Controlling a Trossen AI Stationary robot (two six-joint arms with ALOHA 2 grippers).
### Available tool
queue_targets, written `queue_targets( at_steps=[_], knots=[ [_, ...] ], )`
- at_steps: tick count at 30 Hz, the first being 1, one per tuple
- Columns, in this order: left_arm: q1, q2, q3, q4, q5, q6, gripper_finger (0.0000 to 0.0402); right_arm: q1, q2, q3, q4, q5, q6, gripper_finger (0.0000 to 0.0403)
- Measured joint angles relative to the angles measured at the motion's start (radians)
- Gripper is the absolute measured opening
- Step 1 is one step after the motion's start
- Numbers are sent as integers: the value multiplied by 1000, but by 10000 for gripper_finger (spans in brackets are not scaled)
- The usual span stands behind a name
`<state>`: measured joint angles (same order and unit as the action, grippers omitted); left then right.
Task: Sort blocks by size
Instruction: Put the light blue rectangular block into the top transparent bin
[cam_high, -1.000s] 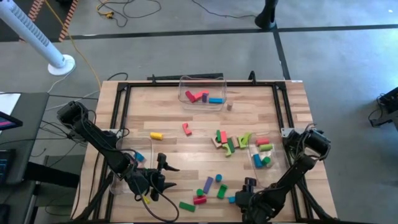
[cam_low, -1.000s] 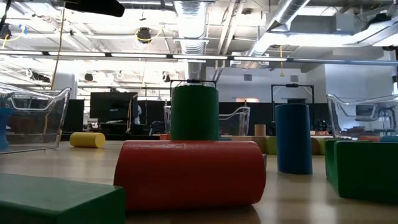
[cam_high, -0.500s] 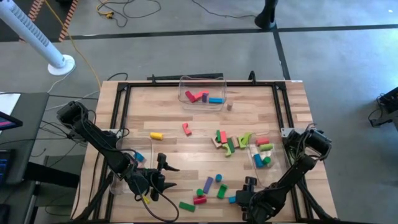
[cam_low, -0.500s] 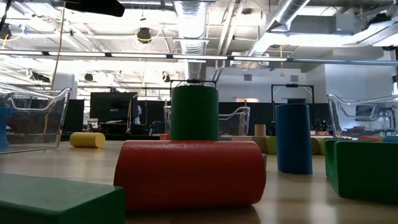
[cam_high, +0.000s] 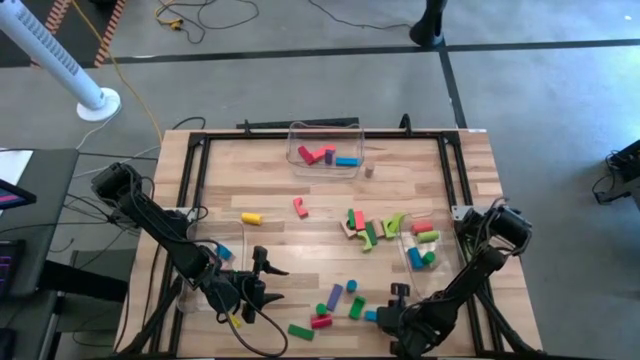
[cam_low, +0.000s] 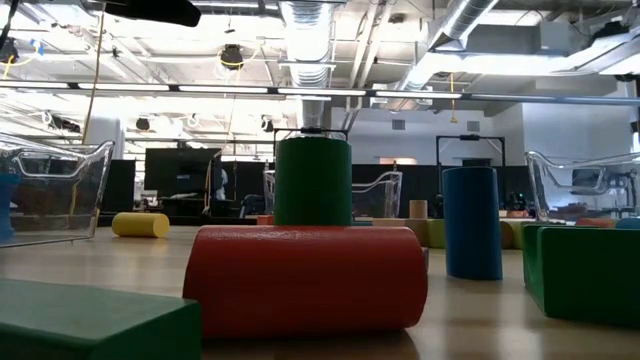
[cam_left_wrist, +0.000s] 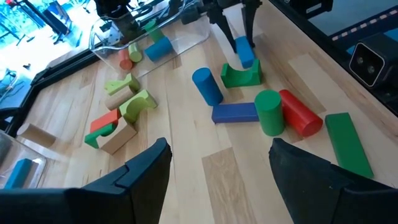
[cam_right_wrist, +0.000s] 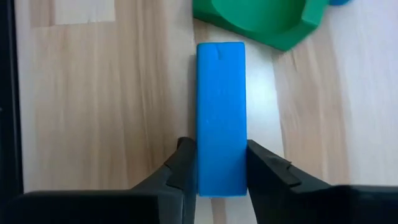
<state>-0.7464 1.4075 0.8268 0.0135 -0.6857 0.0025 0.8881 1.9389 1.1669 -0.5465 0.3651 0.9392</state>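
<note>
While lying flat, blue block (cam_right_wrist: 221, 115) apparently pinched, right gripper (cam_right_wrist: 219, 163)

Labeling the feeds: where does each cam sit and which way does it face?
High: overhead, straight down; both arms, table.
Low: table height, level across; red cylinder near, no arm.
Left wrist: past open left fingers; right gripper on blue bar.
Right wrist: down; right fingers touching that bar.
Shared: blue bar.

green bar (cam_low: 95, 322) cut off by low view's bottom edge, green arch (cam_right_wrist: 260, 18) cropped at top
</note>
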Motion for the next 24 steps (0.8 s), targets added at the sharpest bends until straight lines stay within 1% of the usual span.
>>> queue_targets(
  at_steps=[5,12,16,20,24],
  knots=[
    [0,0,0,0,0,0,261,-16,8,44,-5,3,-72,138],
    [16,0,0,13,0,25,261,-48,7,133,-2,64,-227,135],
    [34,0,0,57,9,86,261,-86,6,173,4,80,-330,136],
    [58,0,0,117,84,173,261,-140,6,202,14,82,-437,137],
    [84,0,0,165,94,248,261,-200,6,223,33,84,-541,137]
  ],
)
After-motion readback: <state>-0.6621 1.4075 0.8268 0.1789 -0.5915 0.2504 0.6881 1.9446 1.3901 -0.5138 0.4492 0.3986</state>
